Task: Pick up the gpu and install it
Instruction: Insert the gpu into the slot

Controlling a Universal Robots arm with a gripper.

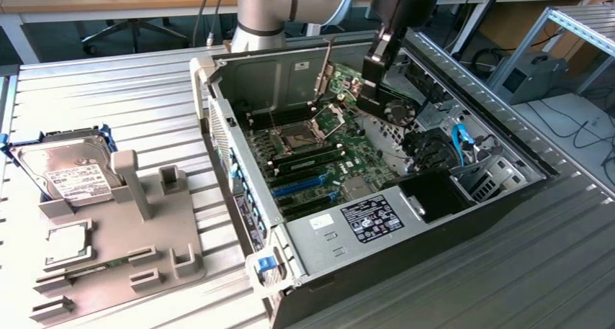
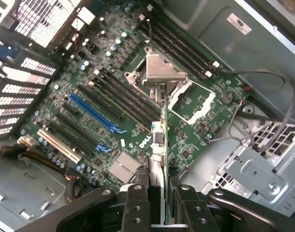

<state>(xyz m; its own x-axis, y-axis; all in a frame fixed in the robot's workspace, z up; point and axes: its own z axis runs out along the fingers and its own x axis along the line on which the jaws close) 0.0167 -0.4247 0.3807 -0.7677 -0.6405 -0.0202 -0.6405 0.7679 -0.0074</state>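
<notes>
Item: gpu (image 2: 158, 145), clenched edge-on in your jaws, hanging upright over the motherboard (image 2: 190, 150) inside the open case (image 1: 219, 124), presumably edge-down to meet a slot; not yet seated.

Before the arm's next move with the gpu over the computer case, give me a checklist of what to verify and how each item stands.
1. The jaws grip the gpu: ok.
2. The gpu lines up with the long blue slot: not ok, it hangs nearer the CPU socket.
3. The long blue slot is free of cables: ok.
4. The socket cover is shut: not ok, it stands raised.
5. The gpu's contact edge faces the board: cannot tell.
</notes>
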